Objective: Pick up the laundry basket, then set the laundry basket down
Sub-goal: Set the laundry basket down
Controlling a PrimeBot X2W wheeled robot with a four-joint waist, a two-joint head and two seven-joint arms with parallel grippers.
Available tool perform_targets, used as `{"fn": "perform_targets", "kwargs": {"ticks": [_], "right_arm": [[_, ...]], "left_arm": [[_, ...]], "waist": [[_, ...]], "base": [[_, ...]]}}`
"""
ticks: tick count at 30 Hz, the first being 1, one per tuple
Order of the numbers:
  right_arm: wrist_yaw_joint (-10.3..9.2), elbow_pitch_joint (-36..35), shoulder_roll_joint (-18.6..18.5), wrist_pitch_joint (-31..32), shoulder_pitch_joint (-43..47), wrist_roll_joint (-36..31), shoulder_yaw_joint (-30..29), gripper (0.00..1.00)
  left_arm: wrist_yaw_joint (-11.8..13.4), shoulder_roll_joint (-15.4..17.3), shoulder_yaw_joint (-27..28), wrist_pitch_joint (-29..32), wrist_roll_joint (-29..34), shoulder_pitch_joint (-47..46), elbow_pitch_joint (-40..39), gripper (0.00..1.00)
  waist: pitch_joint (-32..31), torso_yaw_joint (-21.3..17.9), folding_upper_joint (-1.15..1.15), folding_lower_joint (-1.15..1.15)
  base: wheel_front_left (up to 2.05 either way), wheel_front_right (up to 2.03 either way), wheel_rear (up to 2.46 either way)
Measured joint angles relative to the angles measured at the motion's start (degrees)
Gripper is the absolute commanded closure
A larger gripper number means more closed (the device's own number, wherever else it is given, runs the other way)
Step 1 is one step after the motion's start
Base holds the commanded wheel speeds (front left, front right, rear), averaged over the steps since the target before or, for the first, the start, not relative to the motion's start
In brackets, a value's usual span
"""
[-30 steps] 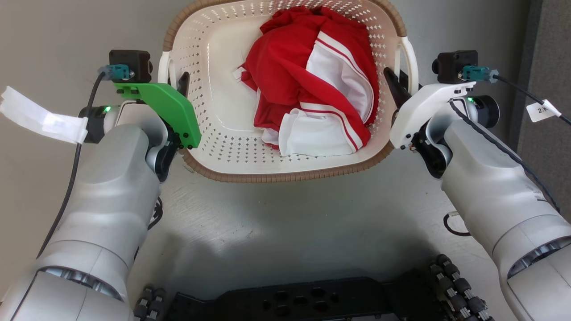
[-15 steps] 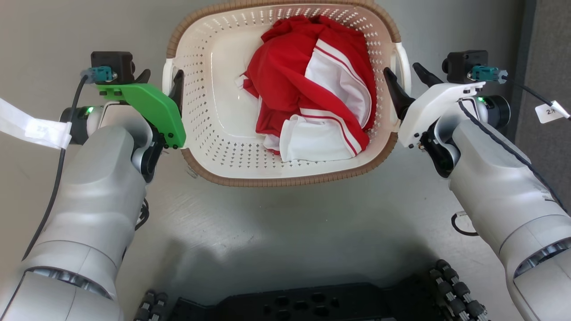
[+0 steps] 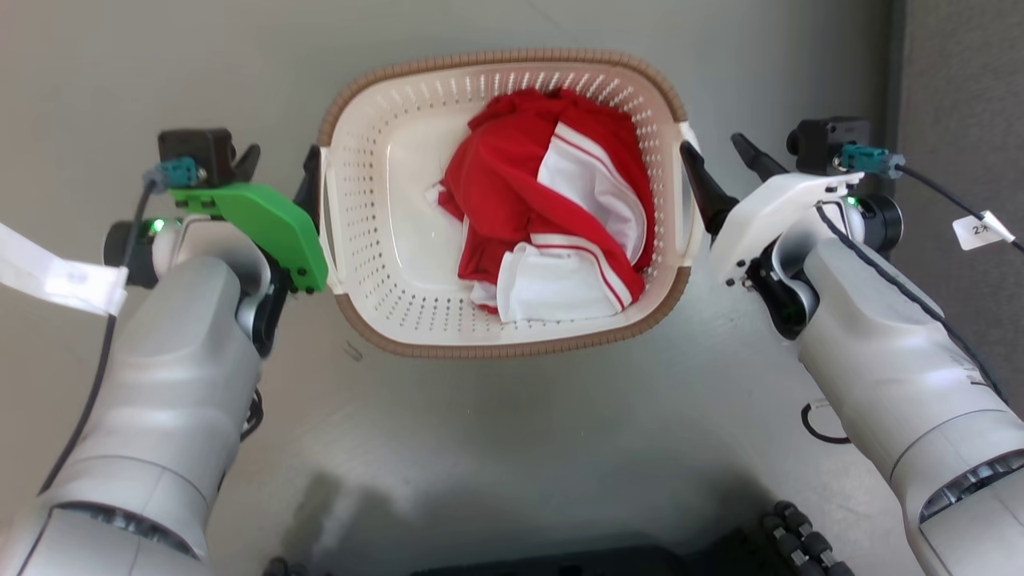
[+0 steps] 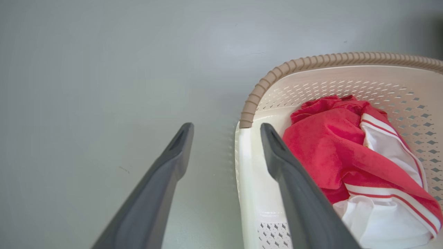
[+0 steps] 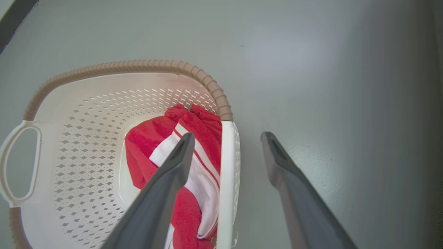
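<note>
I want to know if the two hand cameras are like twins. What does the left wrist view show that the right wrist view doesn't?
Left wrist extras: the left gripper, open, straddling the basket at its white edge. Right wrist extras: the right gripper, open, straddling the opposite edge, plus the far handle loop and a dark strip in a corner. Shared: the basket, the red and white clothes inside, the grey floor.
</note>
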Motion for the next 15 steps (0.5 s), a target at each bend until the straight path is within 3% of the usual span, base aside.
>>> {"fn": "perform_targets", "kwargs": {"ticks": [11,15], "right_arm": [[0.00,-6.50,-0.85,-0.08,5.37,-0.13,-3.31,0.00],[0.00,-8.89,-1.63,-0.08,7.40,-0.66,-4.81,0.00]], "left_arm": [[-0.01,1.24,-0.71,-0.93,1.26,4.74,-3.21,0.00],[0.11,2.50,1.56,-0.92,1.78,6.30,-8.76,0.00]], "waist": [[-8.43,-0.76,0.00,0.00],[-11.56,-1.00,0.00,0.00]], "base": [[0.00,0.00,0.00],[0.00,0.00,0.00]]}}
